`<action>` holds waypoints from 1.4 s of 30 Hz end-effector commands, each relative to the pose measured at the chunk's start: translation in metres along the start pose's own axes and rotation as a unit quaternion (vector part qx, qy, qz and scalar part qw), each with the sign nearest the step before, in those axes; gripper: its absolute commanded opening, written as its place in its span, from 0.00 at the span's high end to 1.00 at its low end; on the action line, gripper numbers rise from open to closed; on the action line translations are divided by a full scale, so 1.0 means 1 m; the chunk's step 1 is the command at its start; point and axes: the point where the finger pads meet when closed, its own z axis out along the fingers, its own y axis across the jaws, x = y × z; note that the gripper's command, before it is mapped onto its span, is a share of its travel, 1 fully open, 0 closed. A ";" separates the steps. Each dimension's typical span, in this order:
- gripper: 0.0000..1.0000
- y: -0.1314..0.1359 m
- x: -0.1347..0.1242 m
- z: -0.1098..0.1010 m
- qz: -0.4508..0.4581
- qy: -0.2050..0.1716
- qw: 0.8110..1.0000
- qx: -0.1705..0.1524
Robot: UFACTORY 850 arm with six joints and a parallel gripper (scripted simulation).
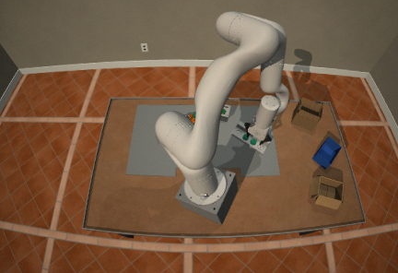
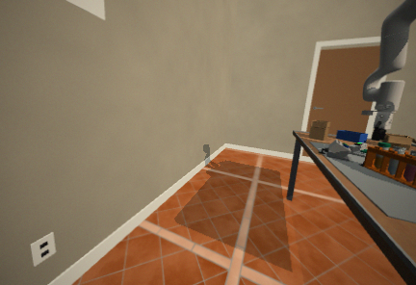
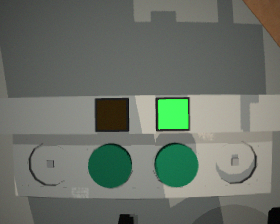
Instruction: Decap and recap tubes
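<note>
The cap tray point(image 3: 143, 175) fills the lower wrist view. Two green caps point(image 3: 110, 166) point(image 3: 176, 165) sit in its two middle nests, 2 and 3; the outer nests point(image 3: 50, 164) point(image 3: 235, 161) are empty. The amber lamp point(image 3: 112, 115) is dark and the green lamp point(image 3: 172, 114) is lit. My gripper point(image 3: 202, 218) point(image 1: 255, 138) is open and empty, pointing down over the tray, its fingertips at the wrist view's lower edge. The orange decapping station point(image 1: 192, 118) point(image 2: 383, 160) holds the tubes; the arm partly hides it in the top view, and cap tightness cannot be told.
A small white housing point(image 1: 228, 109) with a green spot stands at the back of the grey mat point(image 1: 152, 149), partly behind the arm. A blue bin point(image 1: 327, 152) point(image 2: 351, 136) and two cardboard boxes point(image 1: 307, 113) point(image 1: 329, 192) stand on the right side of the table.
</note>
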 end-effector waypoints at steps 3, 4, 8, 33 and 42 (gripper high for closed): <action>0.54 -0.025 0.012 -0.031 0.000 0.001 1.000 0.000; 0.54 -0.025 0.012 -0.031 0.000 0.001 1.000 0.000; 0.54 -0.035 0.017 -0.043 0.000 0.001 1.000 0.000; 0.54 -0.058 0.028 -0.041 0.000 0.001 1.000 0.000; 0.54 -0.058 0.028 -0.001 0.000 0.001 1.000 0.000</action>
